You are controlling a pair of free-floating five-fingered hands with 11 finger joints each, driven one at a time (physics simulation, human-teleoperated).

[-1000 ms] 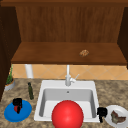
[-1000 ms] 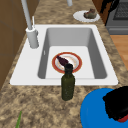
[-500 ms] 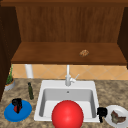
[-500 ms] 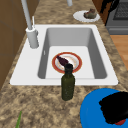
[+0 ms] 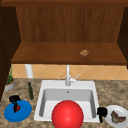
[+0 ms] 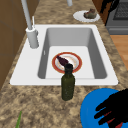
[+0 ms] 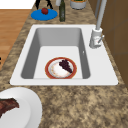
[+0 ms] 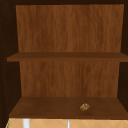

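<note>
Two robot hands: left robot hand (image 5: 14,99) over the flat blue round plate (image 5: 18,111) at the bench's front-left corner; right robot hand (image 5: 101,112) beside the white plate (image 5: 110,119).
Small red fruit (image 5: 16,107): on the blue plate, light, smooth, likely to roll; pinch its sides.
Left fingers: spread, loosely bent, holding nothing.
Right fingers: cannot tell.

A small brown lump (image 8: 84,107) lies on the lower shelf (image 8: 50,108).

Speckled stone counter (image 6: 37,102), wooden shelf (image 5: 50,53)
</note>
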